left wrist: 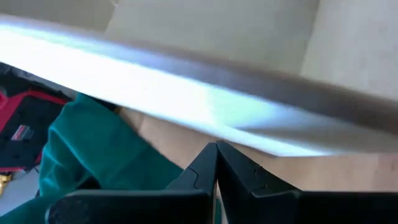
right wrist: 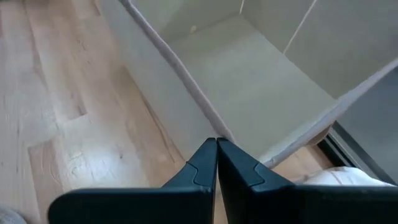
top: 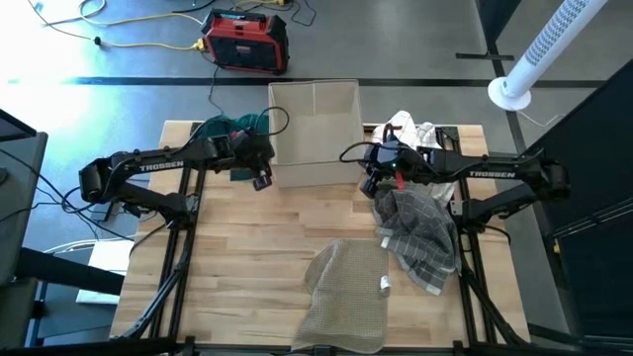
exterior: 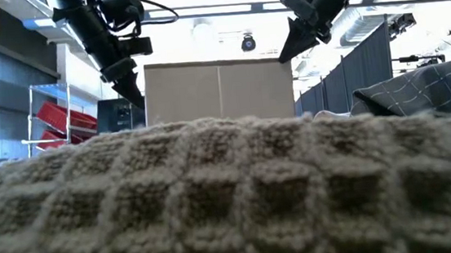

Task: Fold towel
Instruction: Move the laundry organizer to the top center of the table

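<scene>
While both pincers hang clenched and empty beside the box [top: 315, 133], left pincer [top: 260, 181] and right pincer [top: 370, 186] flanking it, the beige towel [top: 346, 292] lies rumpled well in front of the box on the bench [top: 247, 247]; a clean fold likely calls for gripping two adjacent corners and flattening first.

The box [top: 315, 133] stands at the table's [top: 247, 237] far middle, with the left gripper [top: 259, 178] just beside its left front corner and the right gripper [top: 370, 184] by its right front corner. Bare wood lies open between and before them. Toward the near edge, the beige towel [top: 346, 297] and the grey checked cloth [top: 420, 232] cover the right half. A teal cloth [top: 229, 129] crowds the box's left side.
</scene>
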Controlling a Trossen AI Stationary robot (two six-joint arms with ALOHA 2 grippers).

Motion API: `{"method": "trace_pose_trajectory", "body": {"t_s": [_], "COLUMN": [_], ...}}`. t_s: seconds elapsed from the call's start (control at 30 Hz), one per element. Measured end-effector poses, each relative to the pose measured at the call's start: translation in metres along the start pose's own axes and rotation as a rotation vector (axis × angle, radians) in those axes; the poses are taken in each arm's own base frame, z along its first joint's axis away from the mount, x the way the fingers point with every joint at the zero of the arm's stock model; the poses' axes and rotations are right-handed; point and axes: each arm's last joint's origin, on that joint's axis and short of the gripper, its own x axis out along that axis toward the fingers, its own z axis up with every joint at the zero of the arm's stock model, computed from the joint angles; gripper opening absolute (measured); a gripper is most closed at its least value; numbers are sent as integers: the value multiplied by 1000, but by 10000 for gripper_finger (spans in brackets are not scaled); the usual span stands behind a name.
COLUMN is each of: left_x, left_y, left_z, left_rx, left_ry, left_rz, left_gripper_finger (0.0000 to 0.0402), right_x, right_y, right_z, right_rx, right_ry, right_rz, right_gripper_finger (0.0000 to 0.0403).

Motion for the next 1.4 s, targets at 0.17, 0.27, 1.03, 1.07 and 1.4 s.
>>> {"method": "trace_pose_trajectory", "body": {"t_s": [0.17, 0.27, 1.03, 1.07, 1.4], "left_x": [-31, -58, -1, -1, 2], "left_y": [3, 0, -22, -19, -4], "left_z": [4, 5, 16, 17, 14], "left_rx": [-53, -161, -39, -48, -80], "left_ry": [42, 51, -193, -203, -182], "left_rz": [-4, -144, -186, -181, -165], "left_gripper_finger": [0, 0, 0, 0, 0], "right_x": [-24, -49, -3, 0, 5], "right_y": [-3, -7, -2, -5, -31], "right_z": [3, 3, 0, 0, 3], "right_rx": [57, 129, -71, -74, -38], "right_ry": [-51, -51, 42, 38, 36], "right_rz": [38, 104, 64, 46, -56], "right_gripper_finger": [0, 0, 0, 0, 0]}}
